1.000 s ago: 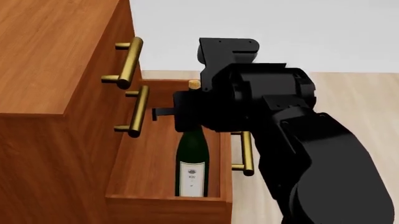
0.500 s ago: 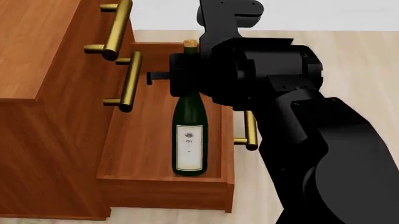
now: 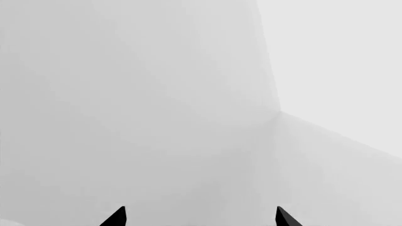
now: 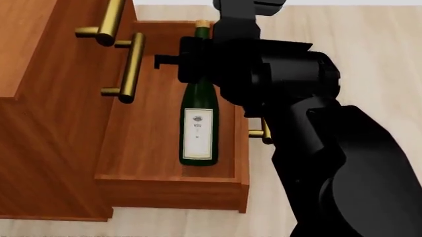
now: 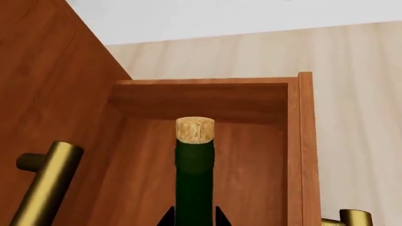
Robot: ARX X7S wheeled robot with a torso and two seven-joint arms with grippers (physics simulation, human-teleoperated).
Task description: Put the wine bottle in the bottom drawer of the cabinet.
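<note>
The wine bottle [image 4: 197, 123], dark green with a white label and a tan cork, stands upright inside the pulled-out bottom drawer [image 4: 171, 192] of the reddish-brown cabinet [image 4: 39, 123]. My right gripper [image 4: 197, 63] is shut on the bottle's neck just below the cork. In the right wrist view the neck of the wine bottle [image 5: 195, 160] fills the gap of the right gripper [image 5: 195, 220], with both dark fingertips against the glass. The bottom drawer [image 5: 305, 141] lies around and below it. My left gripper [image 3: 199, 217] is open, facing a blank grey surface with nothing between its tips.
Two upper drawers are closed; their brass bar handles [image 4: 132, 64] [image 4: 105, 22] jut out just left of the bottle. The bottom drawer's own brass handle [image 4: 262, 132] sticks out beside my right arm. Light wood floor [image 4: 369, 49] lies around the cabinet.
The head view has shifted, so the cabinet and drawer sit higher in the picture and the bottle's base inside the drawer now shows. The right gripper stays on the neck.
</note>
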